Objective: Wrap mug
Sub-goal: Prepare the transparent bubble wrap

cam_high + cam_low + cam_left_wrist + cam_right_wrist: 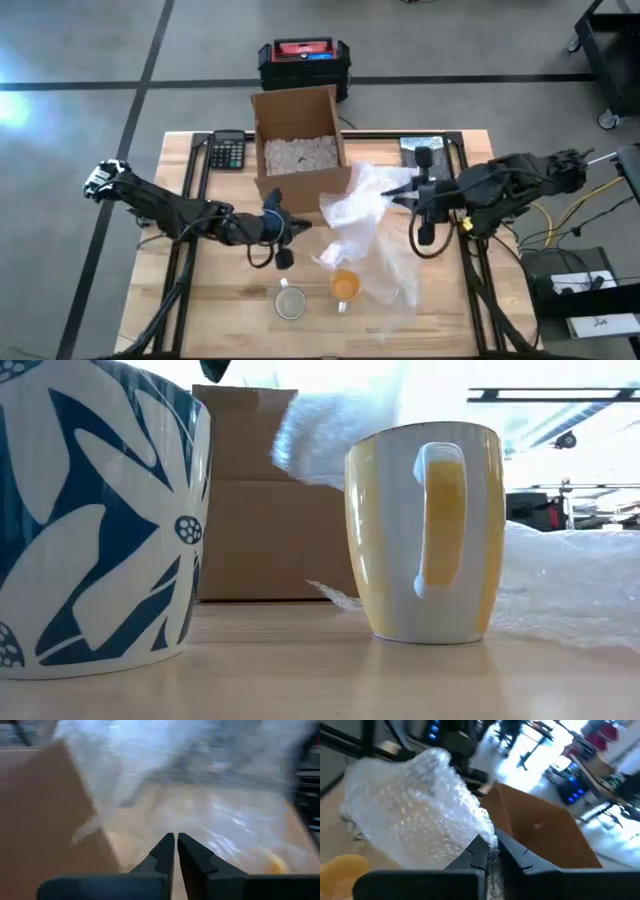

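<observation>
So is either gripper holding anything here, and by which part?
The right gripper pinches the bubble wrap by its edge. The left gripper is shut on nothing.

Worktop (200, 300) layout from above, clock directions taken from its centre.

The cardboard box (297, 140) stands at 12 o'clock with the calculator (228, 152) just beside it toward 10. A toolbox (303, 64) lies on the floor behind the box. The bubble wrap (370, 230) spreads from the centre toward 4 o'clock, its edge touching the box. The mug (344, 287) stands at 6 o'clock on the wrap's edge, with a second mug (290, 301) near it toward 7. The left hand (285, 240) is at 9 o'clock, the right hand (403, 197) at 3 o'clock on the wrap.
</observation>
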`<act>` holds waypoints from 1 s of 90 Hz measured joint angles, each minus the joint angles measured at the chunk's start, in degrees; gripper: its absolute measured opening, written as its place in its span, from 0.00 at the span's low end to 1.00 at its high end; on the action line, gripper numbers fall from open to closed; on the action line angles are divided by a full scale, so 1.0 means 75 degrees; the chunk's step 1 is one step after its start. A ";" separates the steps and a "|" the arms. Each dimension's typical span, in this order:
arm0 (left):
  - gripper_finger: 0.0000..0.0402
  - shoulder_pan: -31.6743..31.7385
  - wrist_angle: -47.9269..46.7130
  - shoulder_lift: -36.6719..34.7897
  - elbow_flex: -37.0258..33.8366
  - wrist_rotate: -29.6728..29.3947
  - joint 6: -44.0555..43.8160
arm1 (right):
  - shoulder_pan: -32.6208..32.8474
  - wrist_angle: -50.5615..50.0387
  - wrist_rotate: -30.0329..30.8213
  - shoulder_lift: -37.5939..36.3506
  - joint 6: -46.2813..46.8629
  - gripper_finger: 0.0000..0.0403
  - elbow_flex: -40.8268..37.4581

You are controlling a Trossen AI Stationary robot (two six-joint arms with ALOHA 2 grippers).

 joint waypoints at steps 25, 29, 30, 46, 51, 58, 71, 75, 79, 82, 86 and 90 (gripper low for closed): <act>0.36 0.0260 0.0065 0.0273 0.0000 0.0246 0.0311 | 0.0000 0.0087 -0.0045 0.0188 0.0087 0.02 -0.0004; 0.41 0.0256 0.0097 0.0423 0.0000 0.0332 0.0437 | 0.0000 0.0143 -0.0089 0.0218 0.0087 0.02 -0.0006; 0.42 0.0256 0.0115 0.0457 0.0000 0.0338 0.0467 | 0.0000 0.0171 -0.0108 0.0226 0.0087 0.02 -0.0006; 0.53 0.0277 0.0637 0.0896 0.0000 -0.0102 0.0973 | -0.0012 0.0388 -0.0250 0.0233 0.0093 0.02 -0.0006; 0.54 0.0299 0.0901 0.1061 -0.0002 -0.0243 0.1168 | -0.0012 0.0385 -0.0301 0.0233 0.0123 0.02 -0.0006; 0.54 0.0349 0.1305 0.1293 0.0001 -0.0192 0.1338 | -0.0012 0.0379 -0.0303 0.0233 0.0207 0.02 -0.0006; 0.52 0.0401 0.1448 0.1825 0.0235 -0.0273 0.1583 | -0.0012 0.0381 -0.0305 0.0233 0.0294 0.02 -0.0006; 0.51 0.0417 0.1465 0.2003 0.0347 -0.0576 0.1717 | -0.0012 0.0404 -0.0358 0.0233 0.0297 0.02 -0.0006; 0.48 0.0436 0.1605 0.2174 0.0497 -0.0883 0.1941 | -0.0012 0.0410 -0.0416 0.0233 0.0349 0.02 -0.0006; 0.46 0.0440 0.1618 0.2287 0.0615 -0.1167 0.2102 | -0.0012 0.0428 -0.0418 0.0233 0.0385 0.02 -0.0006; 0.41 0.0445 0.1604 0.2445 0.0808 -0.1560 0.2333 | -0.0012 0.0434 -0.0420 0.0247 0.0453 0.02 -0.0006; 0.35 0.0443 0.1585 0.2591 0.0997 -0.1918 0.2586 | -0.0012 0.0435 -0.0418 0.0270 0.0560 0.02 -0.0006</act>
